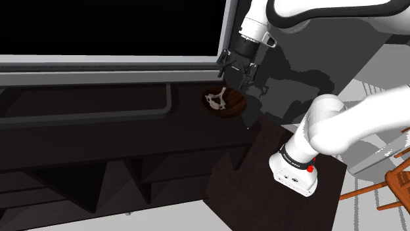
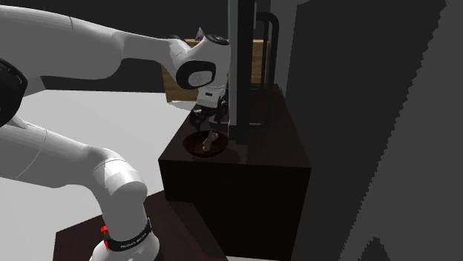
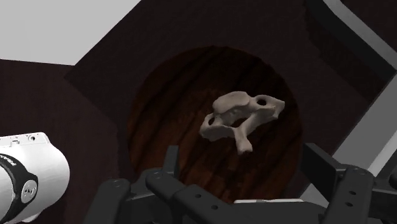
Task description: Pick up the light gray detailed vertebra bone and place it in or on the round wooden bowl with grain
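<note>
Bowl [image 3: 159,108]: one, round, dark grained wood.
Vertebra [image 3: 240,116]: one, pale — lying inside the bowl.
Gripper [image 3: 248,168]: one — fingers wide apart, holding nothing, above the vertebra.
Surface: dark cabinet top [image 1: 131,134].
Room: pale floor [image 1: 371,209], one wooden chair [image 1: 397,180].

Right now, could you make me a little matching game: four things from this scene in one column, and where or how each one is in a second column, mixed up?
Things:
1. vertebra
2. bowl
3. gripper
4. chair

Places or states:
A. standing on the dark cabinet
B. open, above the bowl
C. lying inside the bowl
D. brown wood, at the shoulder view's right edge

Pairs: 1-C, 2-A, 3-B, 4-D.
</note>
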Tool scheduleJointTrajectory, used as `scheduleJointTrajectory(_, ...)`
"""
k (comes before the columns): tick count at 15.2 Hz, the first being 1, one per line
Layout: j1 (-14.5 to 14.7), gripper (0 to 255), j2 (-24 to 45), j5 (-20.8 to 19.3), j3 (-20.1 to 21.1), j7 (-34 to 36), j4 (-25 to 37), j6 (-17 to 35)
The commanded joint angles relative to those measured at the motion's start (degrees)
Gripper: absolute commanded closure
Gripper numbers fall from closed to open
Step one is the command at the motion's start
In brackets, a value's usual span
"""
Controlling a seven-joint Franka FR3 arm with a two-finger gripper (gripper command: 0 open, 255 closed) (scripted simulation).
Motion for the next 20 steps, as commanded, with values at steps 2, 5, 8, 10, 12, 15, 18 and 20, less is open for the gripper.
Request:
scheduleJointTrajectory(2,-1.0,0,0.6,0.7,0.5,0.1,-3.1,5.8)
scheduleJointTrajectory(5,-0.9,0,1.5,1.6,1.2,-0.3,-4.7,8.4)
scheduleJointTrajectory(8,-0.6,0,2.4,2.4,1.6,-0.6,-6.0,10.6)
scheduleJointTrajectory(10,-0.7,0,2.4,2.5,1.8,-0.7,-6.0,10.6)
scheduleJointTrajectory(12,-1.0,0,2.4,2.6,2.0,-0.9,-6.0,10.5)
scheduleJointTrajectory(15,-1.2,0,2.5,2.8,2.2,-1.0,-6.0,10.5)
scheduleJointTrajectory(18,-0.9,255,3.9,3.0,2.5,-0.7,-4.8,10.8)
scheduleJointTrajectory(20,-0.9,255,3.6,3.1,2.6,-0.6,-5.0,10.8)
